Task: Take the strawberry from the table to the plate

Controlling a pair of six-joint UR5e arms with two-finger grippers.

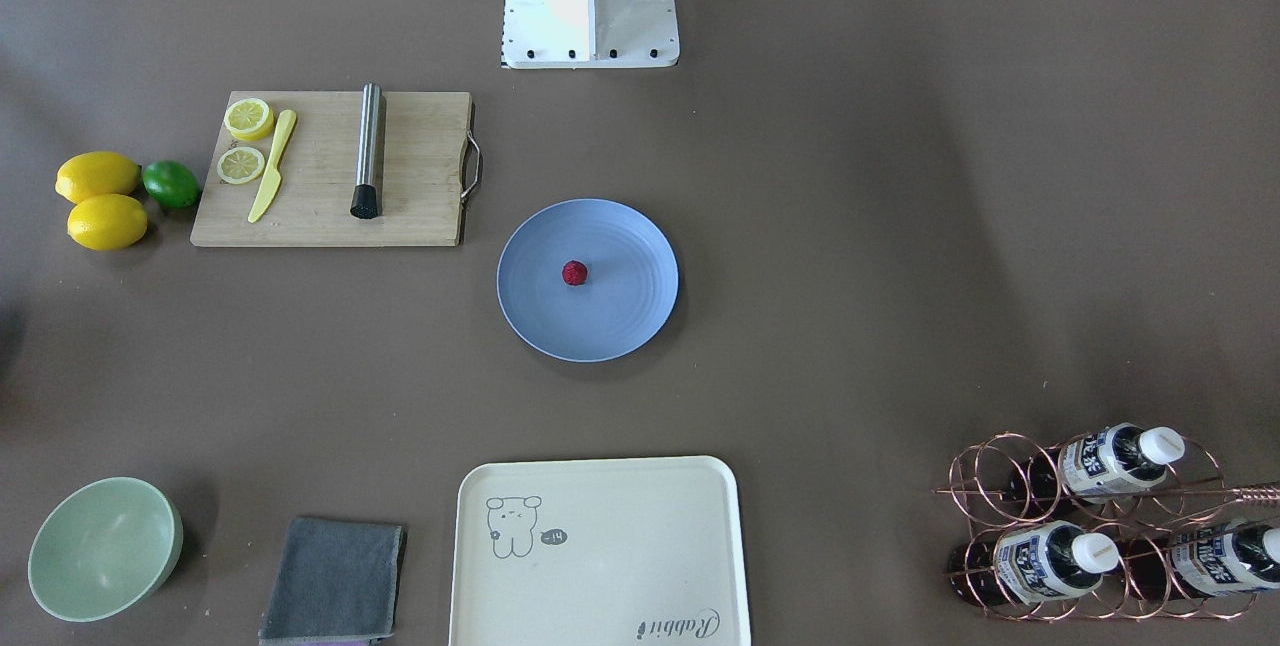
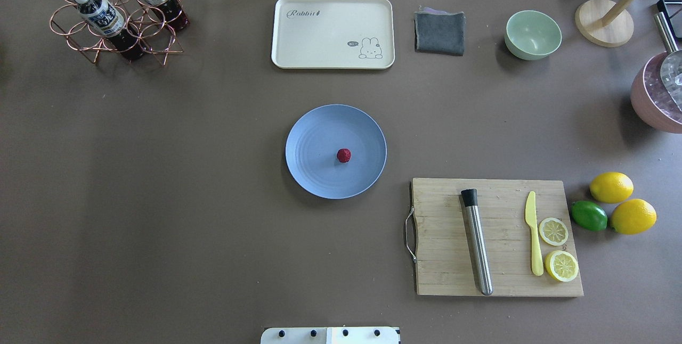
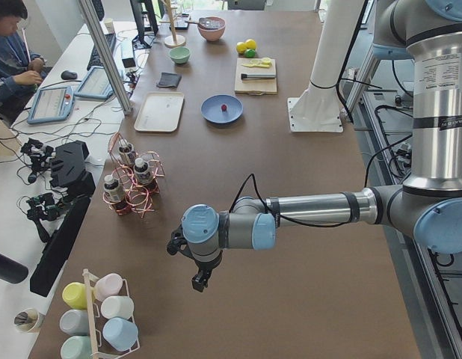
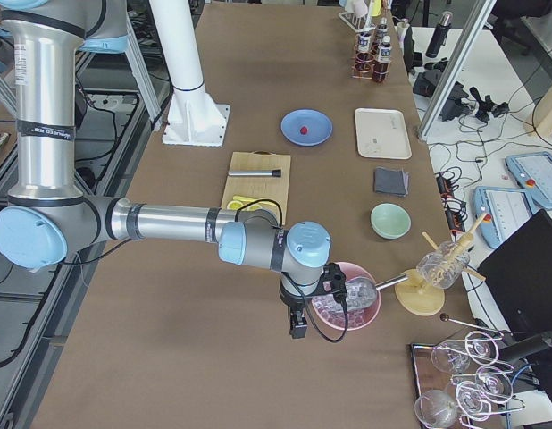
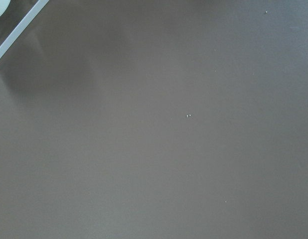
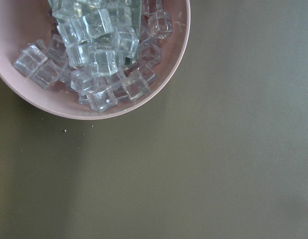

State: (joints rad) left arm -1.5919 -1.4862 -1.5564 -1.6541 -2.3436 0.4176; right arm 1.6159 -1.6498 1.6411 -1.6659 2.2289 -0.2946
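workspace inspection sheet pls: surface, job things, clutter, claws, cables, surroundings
surface: brown table, no spills seen
job's things: strawberry lies on blue plate, near its middle
clutter: cutting board with muddler, knife, lemon slices; lemons, lime, tray, cloth, green bowl, bottles, ice bowl
claws: left claw over bare table; right claw beside ice bowl; open or shut cannot tell
cables: black cable looped along left arm
surroundings: person seated at side desk

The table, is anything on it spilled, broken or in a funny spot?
Nothing stands out. The strawberry sits near the middle of the plate. The ice cubes in view lie inside the pink bowl. The knife and lemon slices lie on the cutting board.
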